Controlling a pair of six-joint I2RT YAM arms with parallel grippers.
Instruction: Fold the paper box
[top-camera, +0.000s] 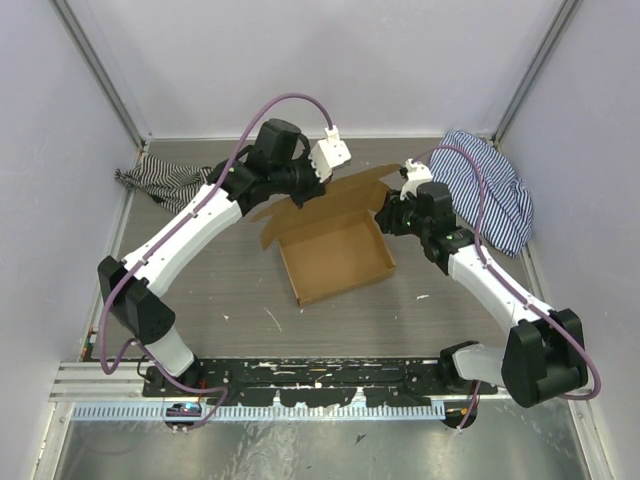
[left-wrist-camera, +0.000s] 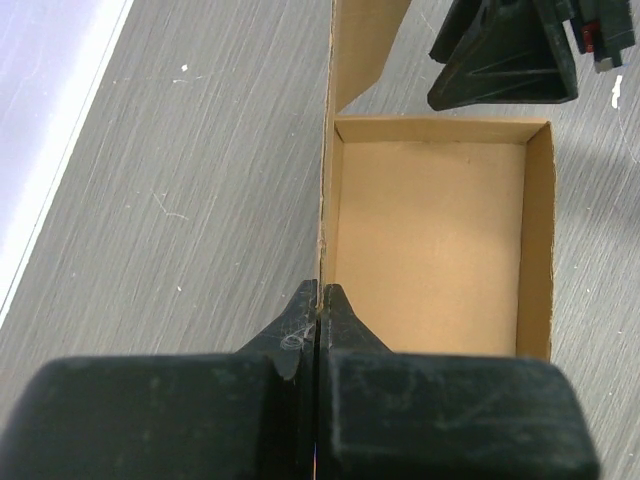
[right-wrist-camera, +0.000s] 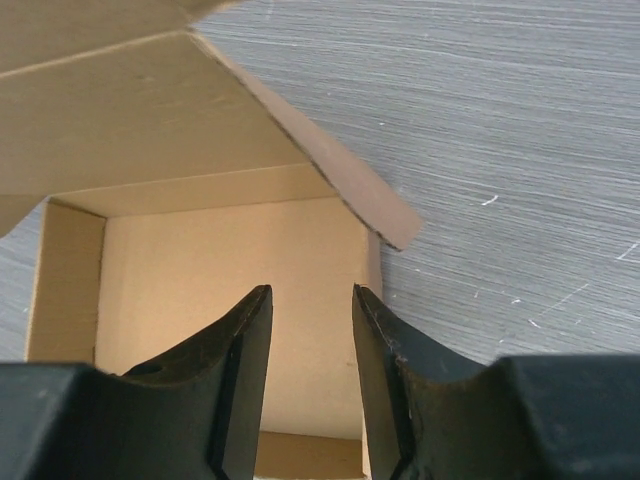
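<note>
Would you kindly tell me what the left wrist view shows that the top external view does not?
Only the left wrist view shows the left gripper pinched shut on the thin edge of the raised lid of the paper box. Only the top external view shows the left striped cloth and the right striped cloth at the far corners, plus both whole arms. Both show the box's open tray and the right gripper close by.

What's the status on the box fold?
Left gripper shut on paper box lid. Right gripper open above it. Lid flap open. Striped cloths apart, far corners.
</note>
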